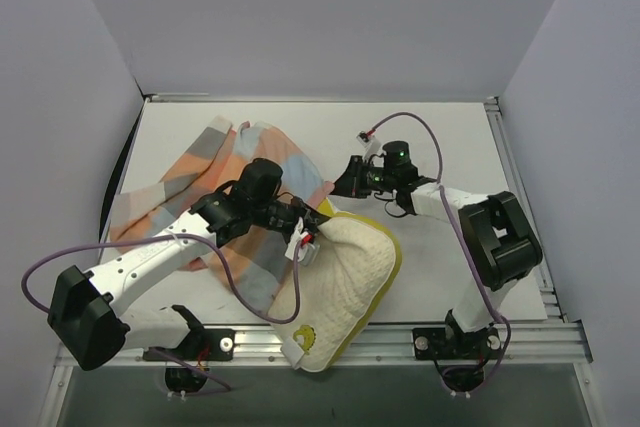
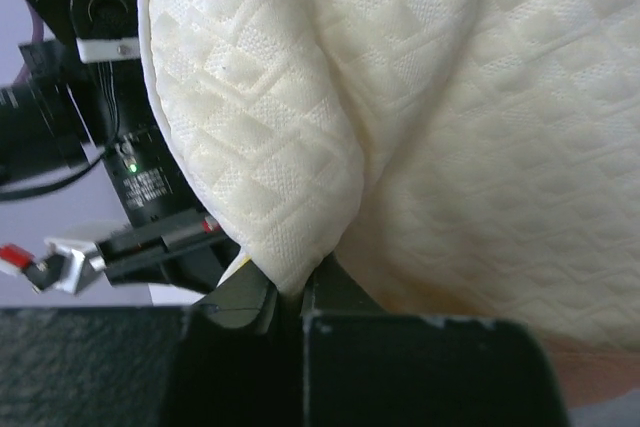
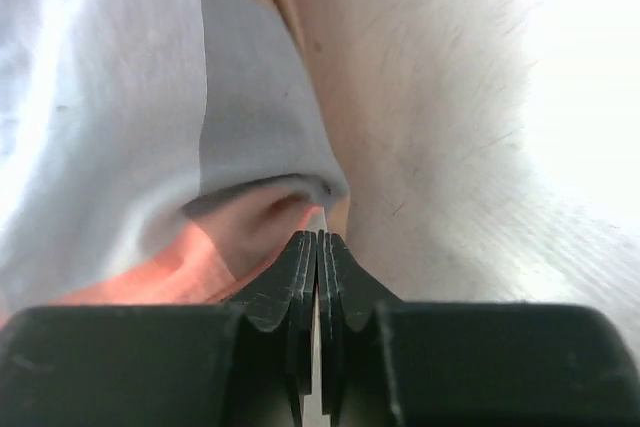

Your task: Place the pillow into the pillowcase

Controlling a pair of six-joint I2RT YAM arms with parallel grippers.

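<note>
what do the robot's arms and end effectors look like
The left arm and right arm have white links between bulky black joints, each trailing a thin purple cable. A green light glows near the right wrist. The left end effector and right end effector are matte black with tapered fingers.

The left arm [image 1: 150,257] starts at the near left corner of the counter [image 1: 440,137]. It is raised and reaches to the right, toward the middle. The left gripper [image 1: 312,222] points right. In its wrist view, the left gripper [image 2: 300,292] has its jaws pressed together on a fold of the pillow [image 2: 450,127].

The right arm [image 1: 500,237] starts at the near edge, close to the right corner. It goes up, bends at the elbow and reaches left. The right gripper [image 1: 338,190] points left and a bit down, just beside the left one. In its wrist view, the right gripper [image 3: 318,239] has its jaws nearly shut at the edge of the pillowcase [image 3: 150,127].
</note>
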